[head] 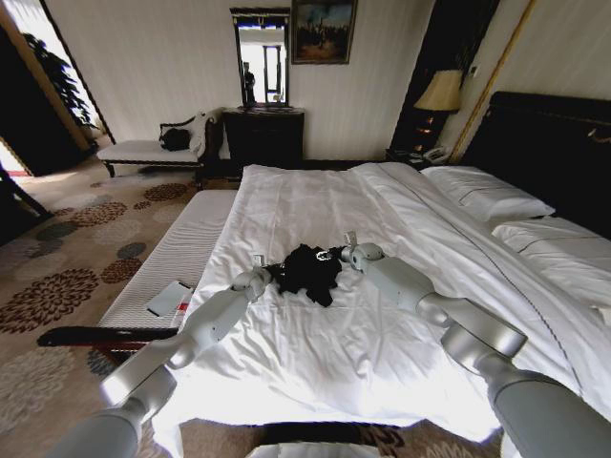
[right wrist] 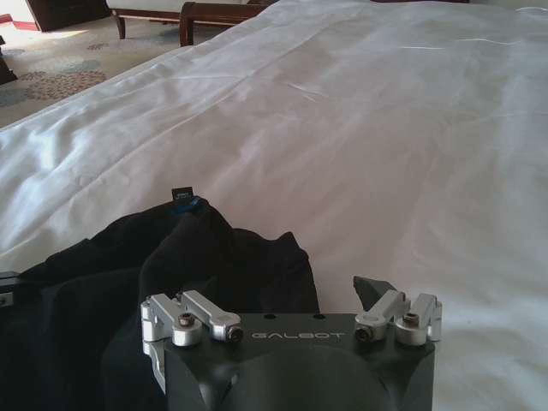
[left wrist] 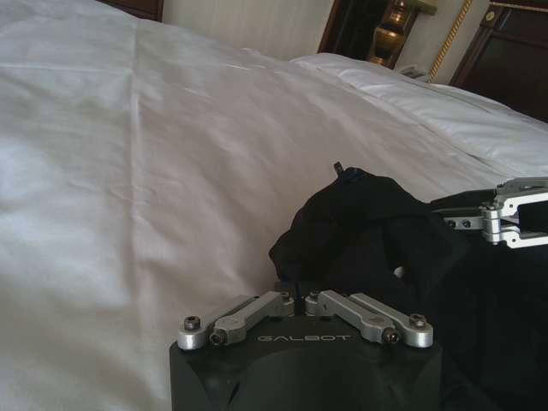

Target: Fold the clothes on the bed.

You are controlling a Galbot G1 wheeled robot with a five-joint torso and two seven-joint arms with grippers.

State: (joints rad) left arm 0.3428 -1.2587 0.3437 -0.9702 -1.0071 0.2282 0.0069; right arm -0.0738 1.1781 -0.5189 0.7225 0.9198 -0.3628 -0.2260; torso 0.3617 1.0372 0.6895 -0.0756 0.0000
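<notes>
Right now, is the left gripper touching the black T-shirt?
Touching. In the left wrist view the left gripper has its jaws closed into the black T-shirt.

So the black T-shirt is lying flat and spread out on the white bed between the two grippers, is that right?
Not quite. The black T-shirt is on the white bed between the left gripper and the right gripper, but it is crumpled into a bunched heap, not flat and spread out. The head view shows this.

T-shirt (head: 307,270) bunched, lettering hidden, left pincer (left wrist: 295,295) fingertips buried in fabric
</notes>
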